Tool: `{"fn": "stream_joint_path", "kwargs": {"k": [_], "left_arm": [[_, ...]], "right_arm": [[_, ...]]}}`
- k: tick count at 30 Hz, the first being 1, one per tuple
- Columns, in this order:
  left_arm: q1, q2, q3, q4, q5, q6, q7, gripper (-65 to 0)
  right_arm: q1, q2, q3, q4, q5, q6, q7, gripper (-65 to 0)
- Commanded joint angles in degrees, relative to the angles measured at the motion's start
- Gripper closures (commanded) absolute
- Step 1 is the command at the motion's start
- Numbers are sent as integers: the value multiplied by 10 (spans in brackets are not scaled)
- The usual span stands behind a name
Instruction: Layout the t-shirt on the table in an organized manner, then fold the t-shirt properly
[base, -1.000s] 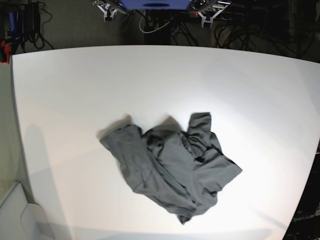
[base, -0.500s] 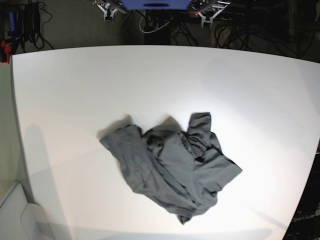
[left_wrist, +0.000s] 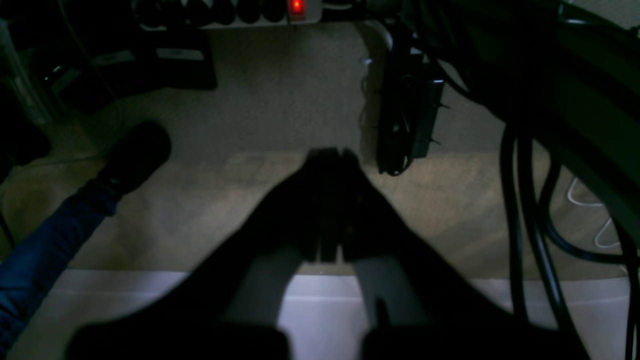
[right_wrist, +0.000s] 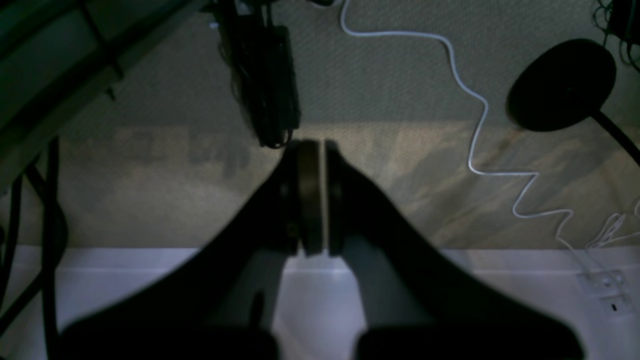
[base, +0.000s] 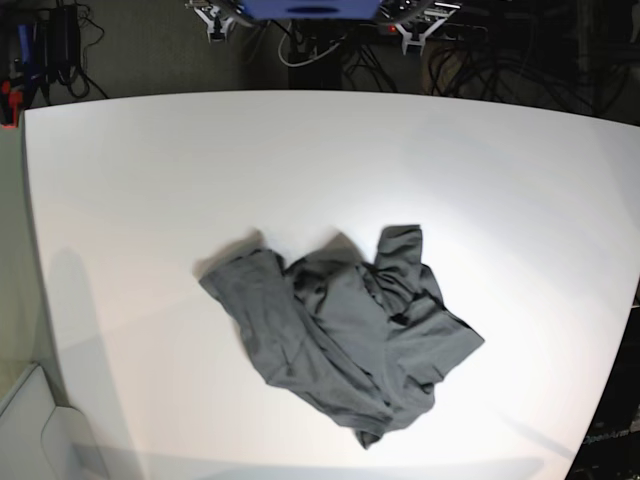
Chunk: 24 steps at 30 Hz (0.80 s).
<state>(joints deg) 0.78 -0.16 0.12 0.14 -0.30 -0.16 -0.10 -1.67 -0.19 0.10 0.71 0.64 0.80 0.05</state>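
Note:
The dark grey t-shirt (base: 345, 325) lies crumpled in a loose heap a little right of the middle of the white table (base: 300, 150), with folds across it and one sleeve sticking up toward the back. No gripper touches it. In the left wrist view my left gripper (left_wrist: 330, 160) is shut with nothing in it, hanging over the carpet past the table's edge (left_wrist: 100, 300). My right gripper (right_wrist: 314, 150) is likewise shut and empty beyond the table's edge (right_wrist: 500, 300). In the base view only white arm parts (base: 412, 35) show at the far rim.
Beyond the far edge there is carpet with black cables (left_wrist: 525, 210), a power strip with a red light (left_wrist: 297, 6), a black box (left_wrist: 410, 120), a person's shoe and blue trouser leg (left_wrist: 135, 155), a white cord (right_wrist: 480, 125) and a round black base (right_wrist: 560, 85).

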Motion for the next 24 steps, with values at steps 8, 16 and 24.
{"fn": "stream_joint_path", "kwargs": {"k": [8, 16, 24], "left_arm": [[3, -2, 3, 2, 2, -1, 1, -3], [37, -2, 3, 32, 3, -1, 1, -3], [98, -11, 3, 186, -1, -1, 93, -3]], "right_arm": [[-53, -2, 0, 84, 1, -1, -6, -3], [-62, -2, -2, 87, 1, -1, -6, 0], [-68, -2, -1, 88, 1, -1, -3, 0]]}}
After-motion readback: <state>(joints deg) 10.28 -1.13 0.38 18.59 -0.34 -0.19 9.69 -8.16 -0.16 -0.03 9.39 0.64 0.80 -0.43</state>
